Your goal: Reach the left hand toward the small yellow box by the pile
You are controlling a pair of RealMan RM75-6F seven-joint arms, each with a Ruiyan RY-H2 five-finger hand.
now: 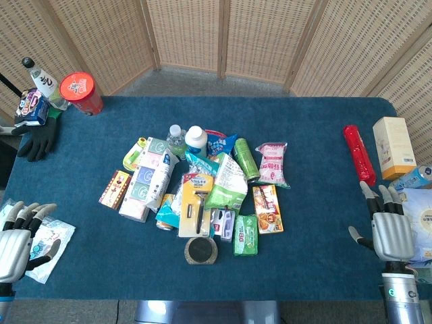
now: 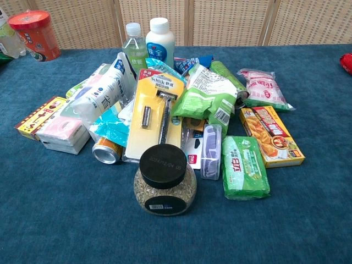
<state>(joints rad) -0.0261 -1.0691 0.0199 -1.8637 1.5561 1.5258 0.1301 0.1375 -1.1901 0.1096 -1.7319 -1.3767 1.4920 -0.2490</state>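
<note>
The small yellow box (image 1: 115,188) lies flat at the left edge of the pile, printed in red and brown; in the chest view the small yellow box (image 2: 39,117) sits beside a pink tissue pack (image 2: 61,135). My left hand (image 1: 19,239) hovers at the table's near left edge, fingers apart and holding nothing, well to the left of the box. My right hand (image 1: 386,228) is at the near right edge, fingers extended and empty. Neither hand shows in the chest view.
The pile holds a razor card (image 1: 194,204), green snack bags (image 1: 228,183), a dark-lidded jar (image 2: 164,181), bottles (image 1: 196,141) and an orange box (image 1: 268,208). A plastic packet (image 1: 47,246) lies under my left hand. A red canister (image 1: 82,92), black glove (image 1: 40,140), red tube (image 1: 358,154).
</note>
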